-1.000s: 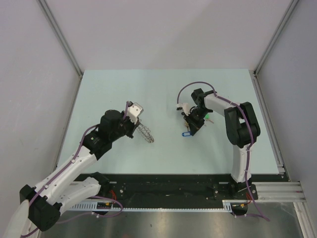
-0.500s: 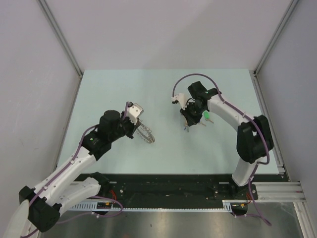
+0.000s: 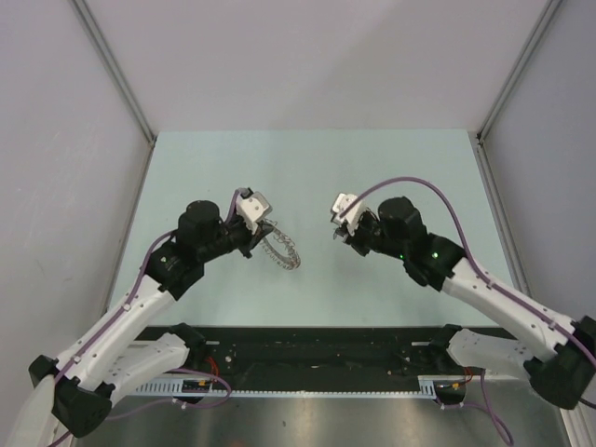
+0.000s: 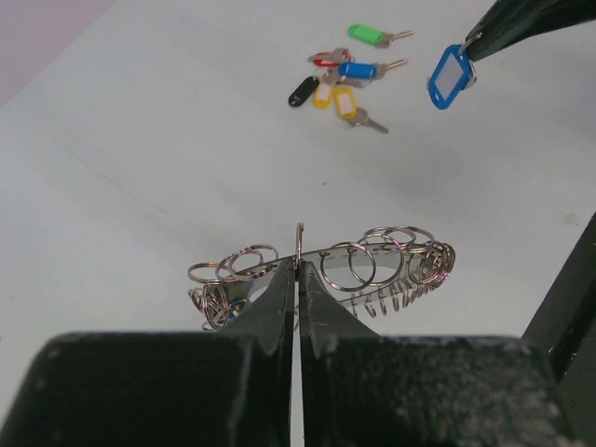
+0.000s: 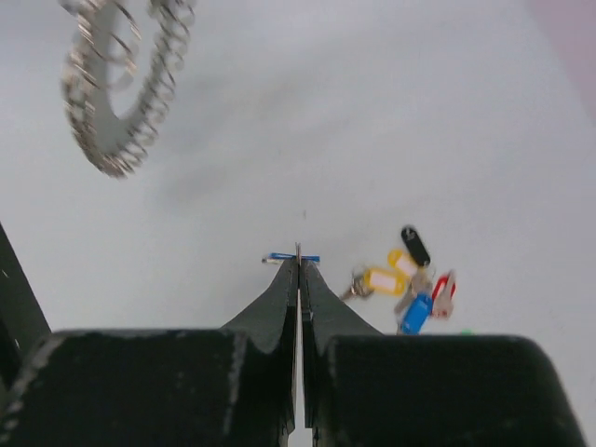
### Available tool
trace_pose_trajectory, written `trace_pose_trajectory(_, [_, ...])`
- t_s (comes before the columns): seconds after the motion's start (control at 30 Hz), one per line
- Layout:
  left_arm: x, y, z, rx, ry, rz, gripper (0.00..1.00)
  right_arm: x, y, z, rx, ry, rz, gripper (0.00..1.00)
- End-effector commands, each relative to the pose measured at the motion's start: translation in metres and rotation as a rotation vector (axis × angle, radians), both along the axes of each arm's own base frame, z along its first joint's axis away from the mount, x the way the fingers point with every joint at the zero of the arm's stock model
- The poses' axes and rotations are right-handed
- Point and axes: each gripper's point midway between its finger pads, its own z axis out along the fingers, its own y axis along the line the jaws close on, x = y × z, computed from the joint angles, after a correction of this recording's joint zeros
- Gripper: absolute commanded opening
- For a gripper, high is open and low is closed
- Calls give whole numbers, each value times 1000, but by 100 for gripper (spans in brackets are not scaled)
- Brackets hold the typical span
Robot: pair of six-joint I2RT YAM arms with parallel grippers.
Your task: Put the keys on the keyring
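- Step in hand, as I judge it: bringing one key to the ring; the left fingers (image 4: 268, 307) are closed on the rim of the keyring (image 4: 424, 265), held above the table's middle, slightly toward the left edge
- The right fingers (image 5: 277, 307) pinch the blue key (image 4: 450, 76) in the air, apart from the ring; the loose keys (image 4: 346, 79) lie clustered on the table toward the right edge
- The next move likely calls for closing that gap and aiming the key's hole at one wire loop
- From the left wrist the ring shows nearly edge-on, its long span crossing the fingers; the key's long axis runs roughly on from the right fingers, blue head outward

seven coloured keys (image 4: 358, 70), one keyring (image 5: 104, 140)
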Motion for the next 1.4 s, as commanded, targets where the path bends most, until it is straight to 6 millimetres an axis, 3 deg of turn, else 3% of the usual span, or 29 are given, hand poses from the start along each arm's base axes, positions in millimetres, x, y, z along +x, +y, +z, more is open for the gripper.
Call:
trace_pose_trajectory(0.0, [-9, -25, 53, -69, -137, -171, 0, -11, 21, 83, 337, -229, 22, 0])
trace_pose_trajectory(0.33, [-15, -53, 79, -62, -205, -370, 0, -40, 41, 104, 523, -226, 179, 0])
trace_pose_trajectory(0.6, [-20, -60, 52, -36, -184, -446, 0, -49, 52, 95, 569, -225, 329, 0])
trace_pose_trajectory(0.8, [-30, -62, 35, -46, -162, -494, 1, -47, 46, 86, 592, -215, 384, 0])
trace_pose_trajectory(1.37, [-45, -70, 22, -69, -135, -600, 0, -55, 44, 66, 470, -304, 552, 0])
